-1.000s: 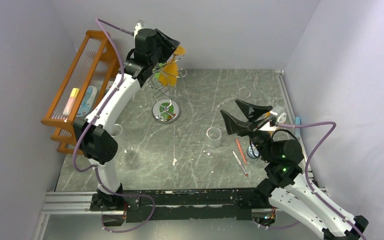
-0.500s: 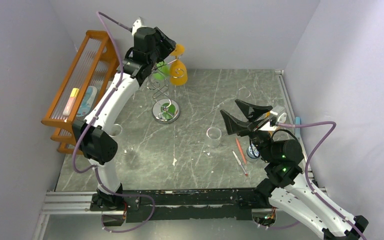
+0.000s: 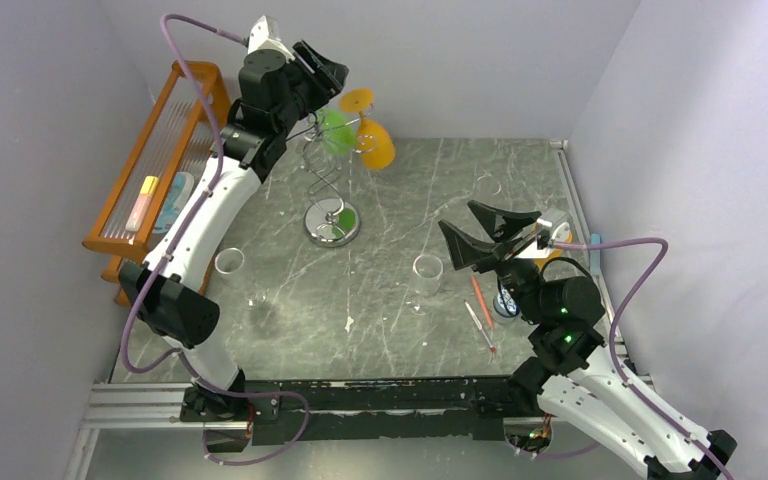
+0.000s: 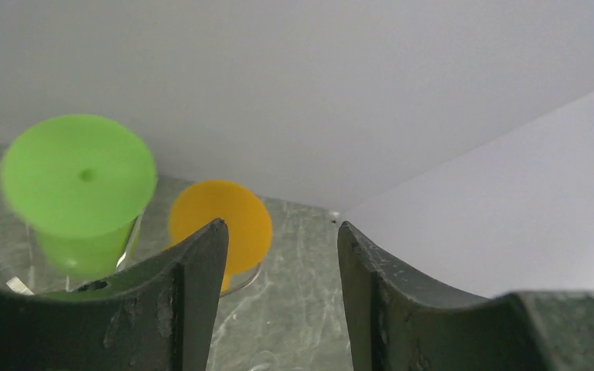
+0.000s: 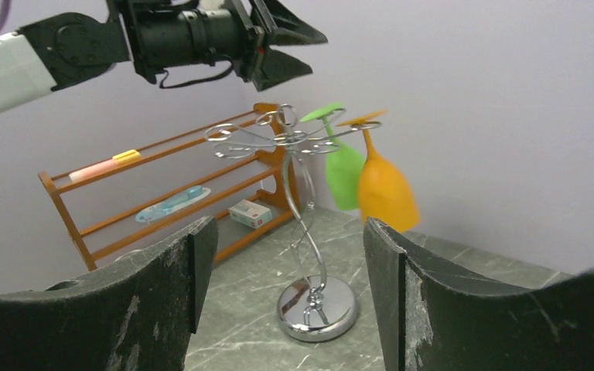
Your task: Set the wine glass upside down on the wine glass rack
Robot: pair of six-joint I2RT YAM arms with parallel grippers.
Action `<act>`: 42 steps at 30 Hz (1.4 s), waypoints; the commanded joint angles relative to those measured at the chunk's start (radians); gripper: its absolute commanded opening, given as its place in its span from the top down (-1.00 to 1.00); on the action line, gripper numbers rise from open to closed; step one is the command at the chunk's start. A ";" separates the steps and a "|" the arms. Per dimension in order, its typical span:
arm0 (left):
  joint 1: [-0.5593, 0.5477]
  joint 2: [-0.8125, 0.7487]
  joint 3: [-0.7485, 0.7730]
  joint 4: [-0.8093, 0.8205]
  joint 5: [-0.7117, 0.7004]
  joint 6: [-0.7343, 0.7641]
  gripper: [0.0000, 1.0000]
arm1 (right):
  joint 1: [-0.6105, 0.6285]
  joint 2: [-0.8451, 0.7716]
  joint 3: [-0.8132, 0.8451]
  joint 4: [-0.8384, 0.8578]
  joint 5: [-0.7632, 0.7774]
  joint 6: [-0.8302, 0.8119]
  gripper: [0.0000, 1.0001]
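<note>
- You look to be at the end of the hanging step: the orange wine glass [image 5: 387,193] hangs bowl-down from a curled arm of the wine glass rack [image 5: 315,308], right of centre in the right wrist view, just beside a green wine glass [image 5: 344,174].
- Your left gripper [image 4: 281,226] is above the rack, at the upper left of the overhead frame. Its jaws are apart, with nothing between them.
- Your right gripper [image 5: 286,224] hovers over the right half of the table, well apart from the rack, jaws spread wide and empty.
- The next move, as I judge it, calls for taking the left arm up and away without brushing the wire arms, since the orange glass hangs at a tilt and a nudge could slip it off.
- You cannot tell how deep its foot sits in the hook: the wires are thin and overlap in every view.
- In the left wrist view you see the two feet as discs, the green one blurred, the orange one partly behind a finger [image 4: 193,301].
- The rack's stem is cut out of that view.
</note>
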 commanded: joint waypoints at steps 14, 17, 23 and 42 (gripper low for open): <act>0.001 -0.160 -0.107 0.196 0.237 0.123 -0.38 | 0.001 0.074 0.163 -0.259 0.182 0.115 -0.45; 0.005 -0.243 -0.182 0.224 0.358 0.243 -0.50 | 0.001 0.122 0.232 -0.376 0.269 0.178 -0.43; 0.004 -0.441 -0.318 0.076 0.367 0.418 -0.93 | 0.002 0.215 0.387 -0.629 0.395 0.233 -0.41; 0.004 -0.980 -1.043 -0.114 0.487 0.438 -0.88 | 0.002 0.477 0.542 -1.116 0.264 0.217 -0.22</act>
